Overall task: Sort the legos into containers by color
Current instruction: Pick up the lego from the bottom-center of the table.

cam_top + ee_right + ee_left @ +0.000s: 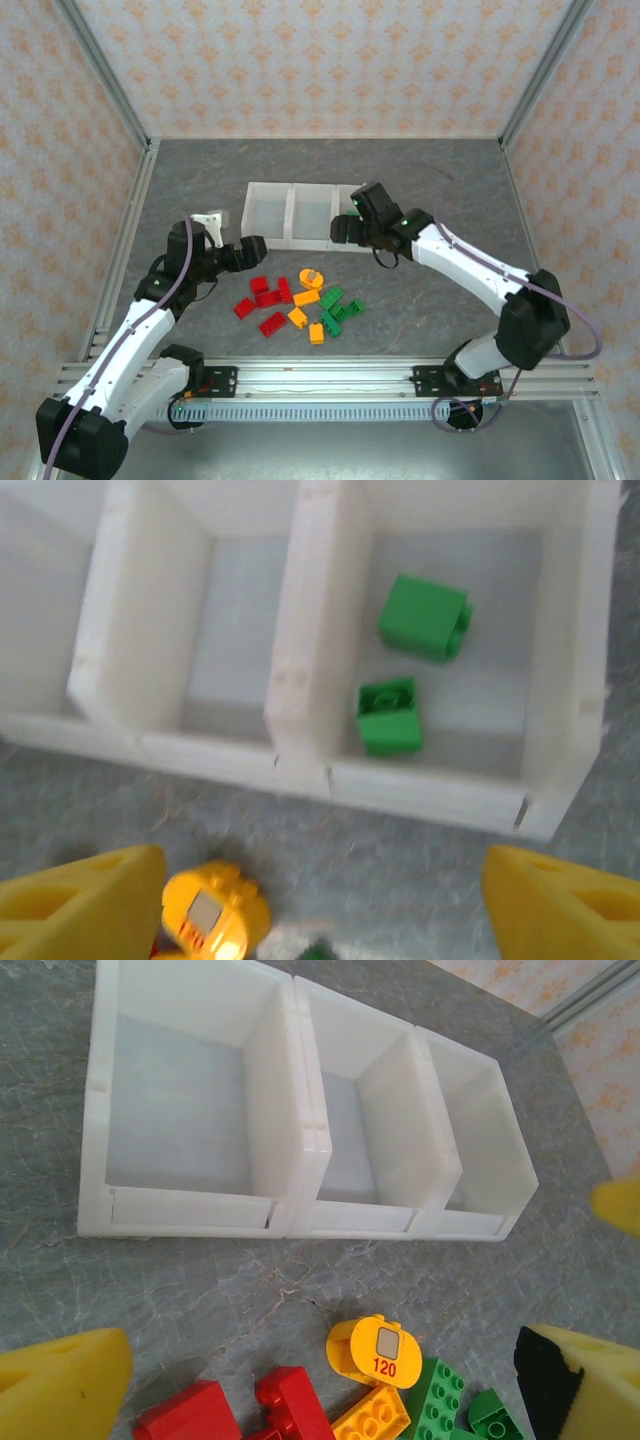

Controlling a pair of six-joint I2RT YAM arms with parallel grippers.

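- Your left gripper [322, 1385] hangs well above the table [200, 180], close to the pile. Its yellow fingers [60, 1385] are spread wide and hold nothing.
- The three white bins [288, 215] stand in one row behind the pile. The left bin [190, 1210] and the middle bin [360, 1218] look empty.
- The loose bricks lie on the table in front of the bins, between your two arms. The red bricks [262, 290] are on the left. The orange bricks [306, 297] are in the middle. The green bricks [332, 298] are on the right.
- The right bin [430, 792] has two green pieces [425, 615] inside it, lying near each other.
- Your right gripper [325, 905] hovers by the front wall of that right bin. Its fingers [570, 900] are wide apart too, with nothing between them.
- I think you are doing the green part of the job. The right bin looks like the green one.
- Next, I think you should go to the pile for another green brick. They lie packed close together and close to the orange ones. Pick one at the edge, come straight down over it, then squeeze.
- The red and orange bricks have no bin yet, so choose one for each.
- The round orange piece [380, 1350] has a small grey square on it, with "120" in red under it. I can read no other writing.
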